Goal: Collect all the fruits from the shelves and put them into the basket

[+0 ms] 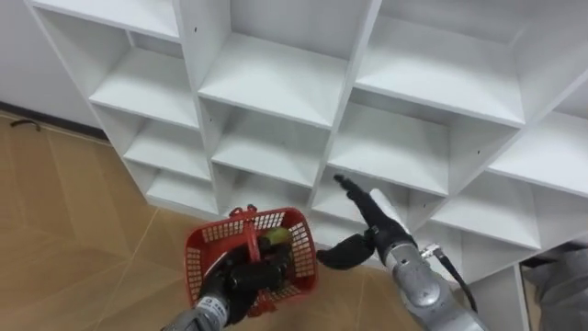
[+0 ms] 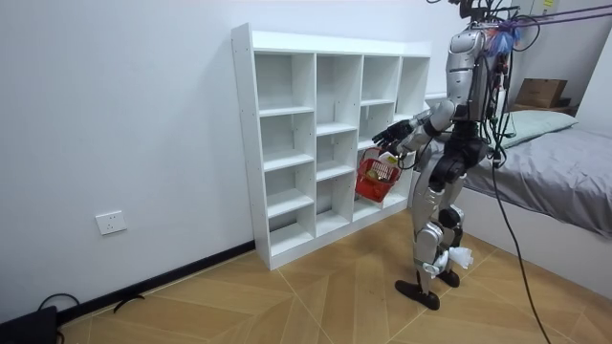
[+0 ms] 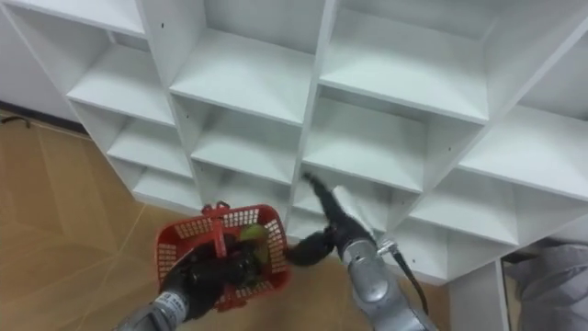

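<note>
Fingers, left hand [image 1: 241, 283]: clenched round the handle [image 1: 250, 241] of the red basket [image 1: 198, 262], carrying it low in front of the body.
Fingers, right hand [image 1: 369, 217]: released and straight, thumb spread to the side, pointing toward the closet [image 1: 276, 92]. Whether the tips touch a shelf cannot be told.
Fruit [image 1: 275, 238]: one yellow-green piece lies inside the basket, near its far rim and just beside the handle. Its kind cannot be told.
Basket: plastic mesh, upright, held above the wooden floor [image 1: 73, 211] and close to the closet's lower compartments, with the right hand just beside it.
Closet: white, with open square compartments in rows and columns, set against the wall.
Robot: in the room view it stands upright facing the closet near the end on that view's right, both arms forward, with a bed [image 2: 559, 167] behind it.
</note>
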